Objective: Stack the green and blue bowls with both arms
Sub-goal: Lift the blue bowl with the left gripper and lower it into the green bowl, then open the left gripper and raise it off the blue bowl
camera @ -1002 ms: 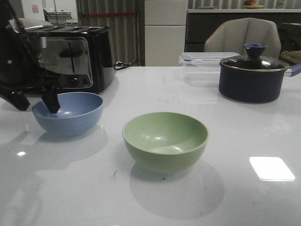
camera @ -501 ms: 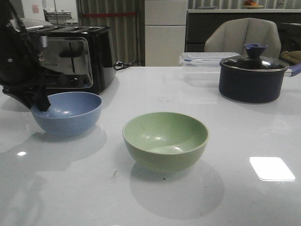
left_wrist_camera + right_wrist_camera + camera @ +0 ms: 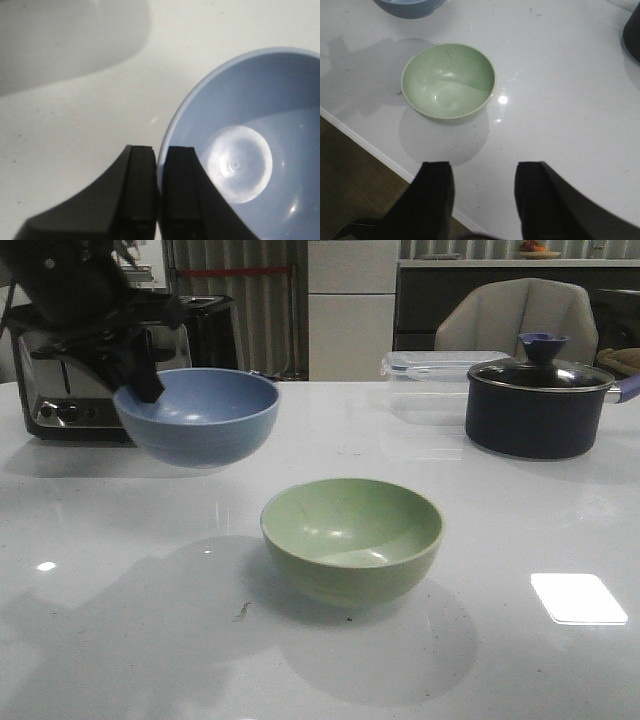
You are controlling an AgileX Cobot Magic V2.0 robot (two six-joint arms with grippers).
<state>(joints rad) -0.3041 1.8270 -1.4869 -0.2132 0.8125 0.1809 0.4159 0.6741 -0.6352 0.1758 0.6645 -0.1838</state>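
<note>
Front view cuts the black left arm [image 3: 80, 300] off at the upper left corner of the frame, and its dark housing hides much of the black and steel toaster [image 3: 60, 390] behind it. The left gripper [image 3: 159, 195] shows best in the left wrist view: its two black fingers [image 3: 140, 190] are pressed together on the rim of the dusty blue matte round bowl [image 3: 197, 415], one inside, one outside. The right gripper [image 3: 482, 195] appears only at the bottom of the right wrist view, its fingers spread apart over the white table [image 3: 520, 520], near the table's front edge, with wooden floor beyond.

The pale sage green matte round bowl [image 3: 352, 538] rests at frame centre with bare tabletop around it on all sides. The dark navy pot with a glass lid [image 3: 540, 405] and the clear plastic container [image 3: 430, 380] sit close together at the upper right.

Compared with half a second ago, the blue bowl has risen off the table and shifted right toward the green bowl; it now hangs in the air up and left of it.
</note>
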